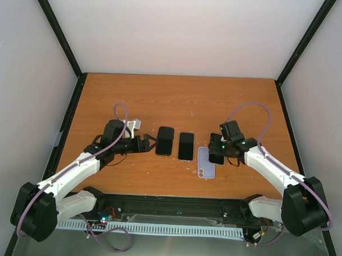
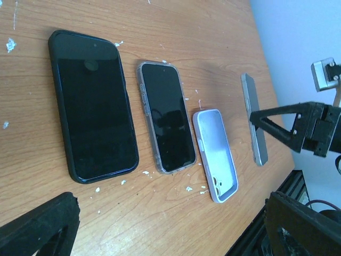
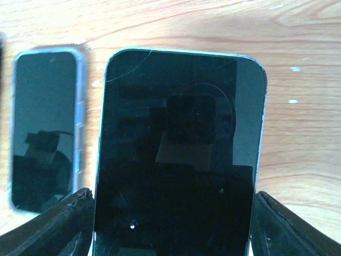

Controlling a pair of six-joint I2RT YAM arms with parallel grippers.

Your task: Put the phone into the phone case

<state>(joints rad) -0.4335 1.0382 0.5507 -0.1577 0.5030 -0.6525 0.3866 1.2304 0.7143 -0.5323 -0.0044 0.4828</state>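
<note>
An empty lavender phone case [image 1: 206, 163] lies open side up on the wooden table; it also shows in the left wrist view [image 2: 216, 154]. My right gripper [image 1: 218, 150] is shut on a bare dark phone [image 1: 216, 155] and holds it just right of the case, raised off the table. In the right wrist view the phone [image 3: 178, 154] sits between both fingers [image 3: 53, 229], screen toward the camera. The left wrist view shows it edge-on [image 2: 253, 120]. My left gripper [image 1: 150, 143] is open and empty, left of the phones; its fingers [image 2: 40, 226] frame the bottom of the left wrist view.
A large black phone [image 1: 165, 140] [image 2: 93, 106] and a phone in a clear case [image 1: 185, 146] [image 2: 165, 117] [image 3: 45, 128] lie side by side between the grippers. White crumbs dot the table [image 2: 160, 213]. A black rail [image 1: 174, 204] runs along the near edge.
</note>
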